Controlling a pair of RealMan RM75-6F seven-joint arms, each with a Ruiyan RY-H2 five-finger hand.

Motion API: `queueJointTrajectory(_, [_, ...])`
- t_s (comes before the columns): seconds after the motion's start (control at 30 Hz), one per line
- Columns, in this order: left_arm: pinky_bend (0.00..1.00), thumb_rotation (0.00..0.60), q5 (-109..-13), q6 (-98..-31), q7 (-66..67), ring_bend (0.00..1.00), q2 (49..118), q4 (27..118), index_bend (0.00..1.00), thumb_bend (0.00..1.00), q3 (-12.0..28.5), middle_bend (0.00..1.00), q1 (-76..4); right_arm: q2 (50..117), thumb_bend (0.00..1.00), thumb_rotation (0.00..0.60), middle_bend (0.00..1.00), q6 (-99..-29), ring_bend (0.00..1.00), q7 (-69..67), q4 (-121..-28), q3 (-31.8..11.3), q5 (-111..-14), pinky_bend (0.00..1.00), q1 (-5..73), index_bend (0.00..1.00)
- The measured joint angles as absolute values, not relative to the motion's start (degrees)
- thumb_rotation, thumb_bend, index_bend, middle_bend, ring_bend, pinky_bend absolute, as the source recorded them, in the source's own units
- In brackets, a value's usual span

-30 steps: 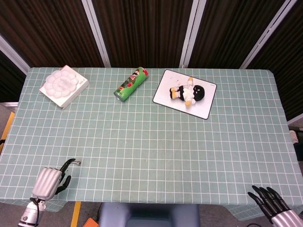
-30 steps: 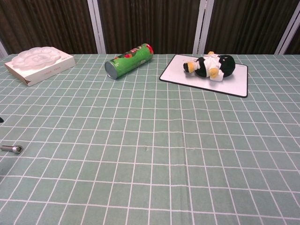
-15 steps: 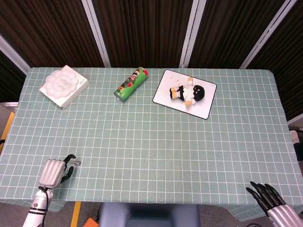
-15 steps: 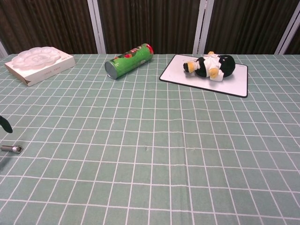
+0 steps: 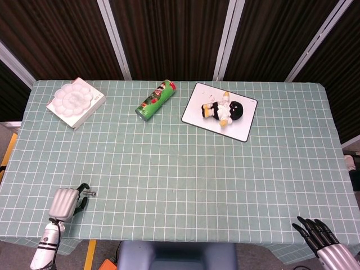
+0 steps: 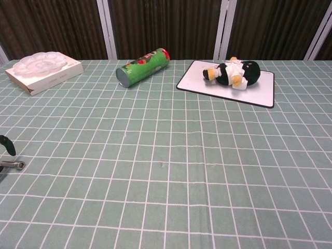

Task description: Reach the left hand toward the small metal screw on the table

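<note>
Fingers of the left hand (image 5: 64, 202) curl forward and downward at the near left corner of the table (image 5: 180, 169), their dark tips just beside the small metal screw (image 5: 89, 193). From the head view the tips look close to the screw's near end, but I cannot tell whether they touch it; nothing sits in the hand, and the fingers are bent in rather than spread. In the chest view only one dark fingertip (image 6: 7, 144) shows at the left edge, arched just above the screw (image 6: 13, 165), which lies flat on the green checked cloth with its head pointing right.

Far across the near edge, the right hand (image 5: 326, 244) is held up in the air at the near right corner, partly off the table, its dark fingers straight and fanned apart, holding nothing. It does not appear in the chest view.

Well apart from both hands, along the far side, a white paint palette on a flat box (image 5: 76, 102) sits at the far left. A green snack tube (image 5: 156, 100) lies on its side near the middle, its silver end toward the robot. To its right a white board (image 5: 243, 125) carries a black, white and yellow plush toy (image 5: 224, 110) lying on its side.
</note>
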State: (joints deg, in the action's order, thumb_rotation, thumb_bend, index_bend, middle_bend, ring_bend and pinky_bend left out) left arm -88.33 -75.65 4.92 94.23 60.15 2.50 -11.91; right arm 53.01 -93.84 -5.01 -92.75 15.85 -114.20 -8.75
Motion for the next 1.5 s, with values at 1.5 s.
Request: queueJointTrajectory(1.5, [1.00, 0.600, -84.09, -73.58, 4.78, 1.00, 95.98, 56.83, 0.52, 0.44, 2.14, 1.00, -13.95, 53.40, 0.18, 0.600, 0.00, -92.77, 0.00, -3.40, -93.14, 16.08, -112.80, 0.00, -8.56, 0.00])
